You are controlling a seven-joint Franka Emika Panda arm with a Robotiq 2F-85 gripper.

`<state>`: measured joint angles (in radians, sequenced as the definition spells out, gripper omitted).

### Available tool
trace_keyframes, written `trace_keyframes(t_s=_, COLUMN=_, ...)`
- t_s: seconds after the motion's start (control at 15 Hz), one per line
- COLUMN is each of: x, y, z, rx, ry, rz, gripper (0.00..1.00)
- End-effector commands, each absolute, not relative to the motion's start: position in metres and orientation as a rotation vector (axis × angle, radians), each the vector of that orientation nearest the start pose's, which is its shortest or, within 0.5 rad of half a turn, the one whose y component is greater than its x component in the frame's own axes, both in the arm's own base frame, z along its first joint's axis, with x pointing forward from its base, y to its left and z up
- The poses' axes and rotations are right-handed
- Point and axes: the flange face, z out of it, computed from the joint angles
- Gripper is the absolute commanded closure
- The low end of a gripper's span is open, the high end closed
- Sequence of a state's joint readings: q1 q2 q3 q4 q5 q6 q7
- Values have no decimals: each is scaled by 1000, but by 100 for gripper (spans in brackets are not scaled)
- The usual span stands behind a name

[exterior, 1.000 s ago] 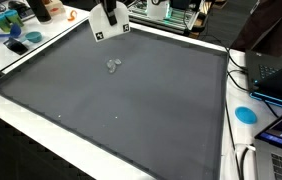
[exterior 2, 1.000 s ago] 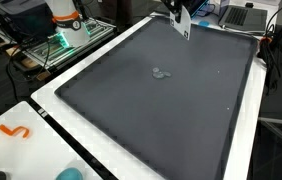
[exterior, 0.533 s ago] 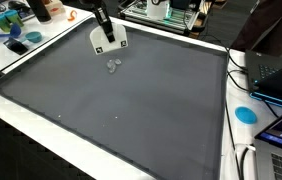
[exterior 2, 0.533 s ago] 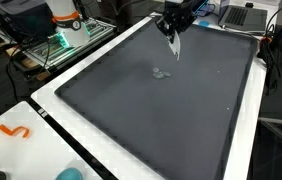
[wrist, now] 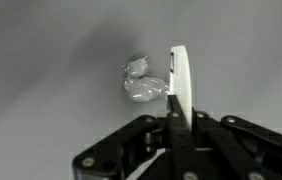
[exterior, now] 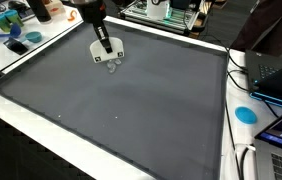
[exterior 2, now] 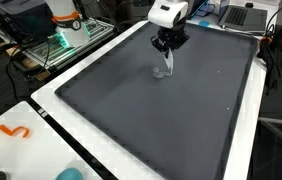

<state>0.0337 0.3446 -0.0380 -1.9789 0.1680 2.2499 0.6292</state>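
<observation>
Fingers on the black Robotiq gripper (wrist: 173, 108) are clenching fully, pinching the end of a thin white flat card (wrist: 179, 70). We're seeing that card edge-on in the wrist view, sticking straight out past the fingertips.

The small crumpled wad of clear plastic wrap (wrist: 141, 84) is lying on the dark grey mat (exterior: 141, 120) that's covering the white bench (exterior: 11, 95). It's sitting beyond the fingertips, not between them, just beside one flat face of the card. It looks like it's touching that face, and we're not seeing any gap there.

In both exterior views the gripper (exterior: 101, 38) (exterior 2: 168, 46) is hanging over the wad (exterior: 112, 66) (exterior 2: 161, 72), with the card (exterior: 108, 52) (exterior 2: 169, 62) pointing down at the mat (exterior 2: 161, 120). The wad is sitting near the middle of the mat, well inside its edges.
</observation>
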Motion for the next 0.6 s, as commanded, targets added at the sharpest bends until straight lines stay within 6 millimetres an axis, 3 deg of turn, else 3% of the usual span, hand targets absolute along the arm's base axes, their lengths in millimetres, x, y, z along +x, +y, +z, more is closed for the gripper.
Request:
trace_keyframes(t_s=0.0, x=603, y=2, z=272, rx=-2869, ry=1132, rz=71, gripper=99)
trace_keyframes(t_s=0.53, x=608, y=-5, z=251, rx=-2903, ry=1171, rz=43, gripper=99)
